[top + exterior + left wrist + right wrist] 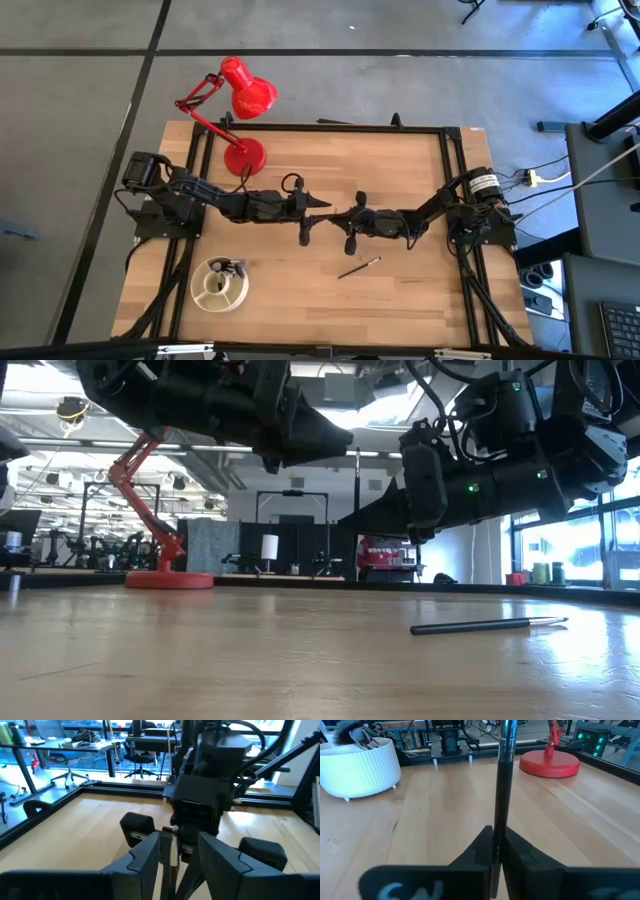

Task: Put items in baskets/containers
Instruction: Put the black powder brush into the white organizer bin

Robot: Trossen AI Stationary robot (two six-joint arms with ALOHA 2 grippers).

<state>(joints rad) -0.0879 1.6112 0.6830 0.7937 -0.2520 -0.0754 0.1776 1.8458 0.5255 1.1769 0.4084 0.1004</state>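
Observation:
My right gripper [338, 213] [496, 832] hovers over the middle of the table, shut on a thin makeup brush [502, 780] with a dark handle and a silver ferrule. My left gripper [325, 206] [177, 842] faces it, open. Its fingers stand on either side of that brush [171, 852], which is close beside one finger. Another brush [358, 267] [490, 625] lies flat on the table nearer the near edge. The round cream-white dish [220, 285] [360, 765] stands near the near-left corner with several brushes [232, 267] in it. My right gripper pinches the brush between its two fingers on the dark handle [497, 820]. The brush lies across the fingers, and its silver ferrule [508, 740] is well away from them. It is lifted clear of the table.
A red desk lamp with a round base [244, 156] [168, 579] stands at the far left of the table. A black frame [330, 127] runs along the far edge and both sides. Bare wood lies between the dish and the loose brush.

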